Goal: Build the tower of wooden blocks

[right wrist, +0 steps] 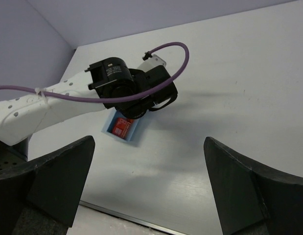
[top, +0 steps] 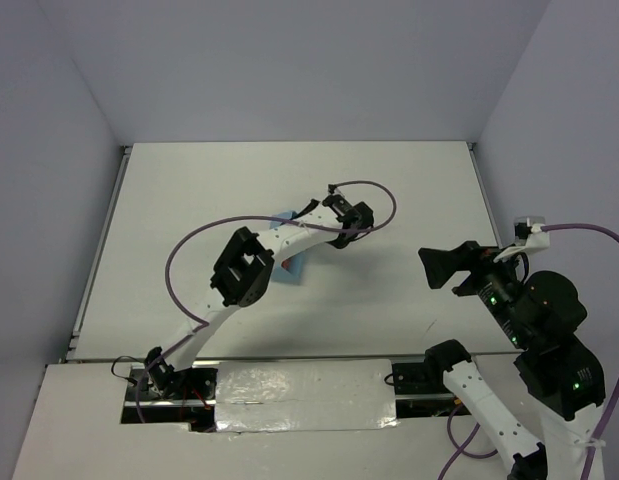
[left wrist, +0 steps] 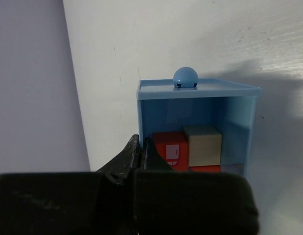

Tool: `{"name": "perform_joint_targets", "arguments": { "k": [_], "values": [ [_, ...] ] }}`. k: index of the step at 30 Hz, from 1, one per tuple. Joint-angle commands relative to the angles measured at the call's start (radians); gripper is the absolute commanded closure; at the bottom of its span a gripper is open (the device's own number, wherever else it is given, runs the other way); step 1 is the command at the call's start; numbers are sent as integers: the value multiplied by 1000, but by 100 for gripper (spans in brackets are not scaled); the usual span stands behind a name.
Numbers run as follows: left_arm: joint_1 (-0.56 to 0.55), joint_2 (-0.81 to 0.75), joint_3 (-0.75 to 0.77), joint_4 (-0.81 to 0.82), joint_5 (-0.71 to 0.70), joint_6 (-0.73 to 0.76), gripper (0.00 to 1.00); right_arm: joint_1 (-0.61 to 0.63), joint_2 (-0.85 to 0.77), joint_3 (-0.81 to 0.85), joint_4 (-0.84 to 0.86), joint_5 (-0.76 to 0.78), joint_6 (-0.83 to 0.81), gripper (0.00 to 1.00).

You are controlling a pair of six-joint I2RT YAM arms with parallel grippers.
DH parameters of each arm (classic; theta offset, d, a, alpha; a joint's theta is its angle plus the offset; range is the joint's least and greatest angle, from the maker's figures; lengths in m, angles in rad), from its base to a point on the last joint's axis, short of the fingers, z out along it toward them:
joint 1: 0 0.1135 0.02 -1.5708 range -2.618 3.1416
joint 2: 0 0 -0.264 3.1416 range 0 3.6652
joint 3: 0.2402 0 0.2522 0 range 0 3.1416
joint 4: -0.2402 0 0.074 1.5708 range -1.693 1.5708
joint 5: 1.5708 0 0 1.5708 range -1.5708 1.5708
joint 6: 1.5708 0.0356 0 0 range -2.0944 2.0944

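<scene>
Left pincer [left wrist: 143, 147] is noted shut and empty before the blue tray [left wrist: 198, 90]; right pincer [right wrist: 149, 147] stands wide. Jaws should be opened before the red block [left wrist: 171, 149] is approached.

One blue tray [left wrist: 198, 105]; two red blocks [left wrist: 171, 149] [left wrist: 205, 169] and one tan block [left wrist: 202, 144] in it; two tools [left wrist: 141, 149] [top: 431, 268].

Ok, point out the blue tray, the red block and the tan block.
blue tray [left wrist: 224, 88], left wrist view, far rim.
red block [left wrist: 178, 142], left wrist view, front face.
tan block [left wrist: 204, 149], left wrist view, front face.
</scene>
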State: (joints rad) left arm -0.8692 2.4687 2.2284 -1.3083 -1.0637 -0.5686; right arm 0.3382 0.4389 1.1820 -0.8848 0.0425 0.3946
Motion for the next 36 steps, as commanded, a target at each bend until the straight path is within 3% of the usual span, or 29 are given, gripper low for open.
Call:
{"name": "perform_joint_targets", "arguments": {
  "k": [1,4,13,19,21,22,27,31,36],
  "values": [
    [-40,82,49,-39,47,64,100,7,7,-4,1,7,-16,0],
    [-69,116,88,-19,76,87,95,7,14,1,0,5,-17,0],
    [-111,110,14,61,160,108,50,5,18,1,1,-7,-22,0],
    [-139,1,-53,159,266,101,16,7,29,5,6,-21,-22,0],
    [-139,-114,-97,271,364,122,11,7,38,10,3,-26,-23,0],
    [-139,-158,-165,326,392,134,3,5,41,13,1,-29,-25,0],
    [-82,-453,-331,544,573,116,0,7,43,13,9,-55,-28,0],
    [7,-696,-614,710,715,81,0,5,43,-1,15,-81,-31,0],
    [119,-752,-792,716,864,107,0,7,38,-21,27,-105,-36,0]
  ]
}}
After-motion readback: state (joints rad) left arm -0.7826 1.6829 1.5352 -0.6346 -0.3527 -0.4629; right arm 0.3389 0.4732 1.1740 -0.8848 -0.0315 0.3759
